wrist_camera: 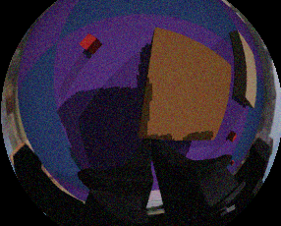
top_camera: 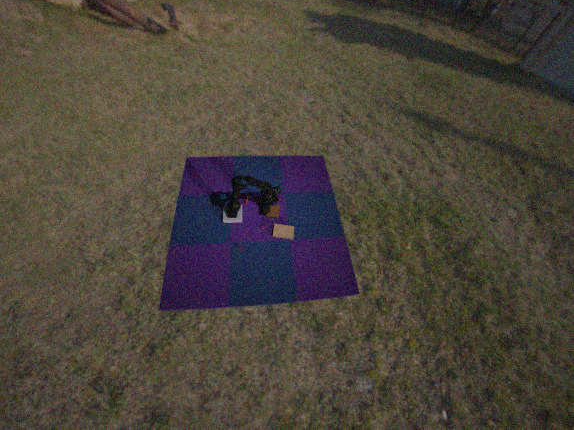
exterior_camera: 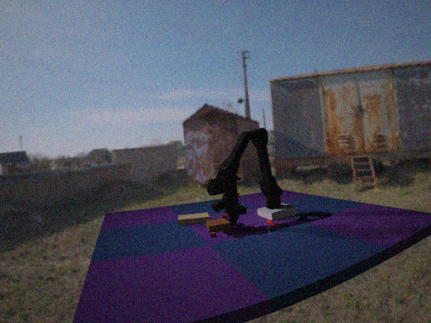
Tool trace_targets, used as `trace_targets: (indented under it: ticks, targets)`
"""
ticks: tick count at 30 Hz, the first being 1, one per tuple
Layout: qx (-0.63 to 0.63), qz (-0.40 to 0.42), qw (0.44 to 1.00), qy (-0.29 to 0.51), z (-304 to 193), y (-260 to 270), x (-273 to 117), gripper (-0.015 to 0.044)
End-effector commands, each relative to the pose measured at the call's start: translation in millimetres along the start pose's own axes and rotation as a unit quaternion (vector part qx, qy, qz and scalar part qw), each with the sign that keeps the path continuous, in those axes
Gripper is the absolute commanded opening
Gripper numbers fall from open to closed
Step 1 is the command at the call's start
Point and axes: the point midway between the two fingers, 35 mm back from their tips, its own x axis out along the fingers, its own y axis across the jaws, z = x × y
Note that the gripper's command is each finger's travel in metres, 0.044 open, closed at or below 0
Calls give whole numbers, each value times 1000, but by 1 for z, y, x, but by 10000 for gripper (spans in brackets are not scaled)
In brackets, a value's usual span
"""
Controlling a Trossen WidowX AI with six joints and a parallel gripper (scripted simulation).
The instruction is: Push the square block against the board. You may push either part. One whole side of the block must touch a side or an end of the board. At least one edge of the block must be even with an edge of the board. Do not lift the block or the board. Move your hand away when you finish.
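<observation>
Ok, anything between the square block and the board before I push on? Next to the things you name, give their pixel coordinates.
Nothing visible stands between the square block [top_camera: 274, 211] [exterior_camera: 218, 225] [wrist_camera: 189, 85] and the board [top_camera: 283, 231] [exterior_camera: 194, 218] [wrist_camera: 251, 74]. The nearest red cube [top_camera: 263, 228] [exterior_camera: 224, 216] [wrist_camera: 232, 137] lies off to one side of that gap.
</observation>
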Motion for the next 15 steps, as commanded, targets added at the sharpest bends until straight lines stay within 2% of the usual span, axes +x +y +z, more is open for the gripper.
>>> trace_targets:
  ticks: [1, 15]
  targets:
    - [-1, 2, 1000, -3, 6, 0, -1, 0]
    - [-1, 2, 1000, -2, -10, 1, -1, 0]
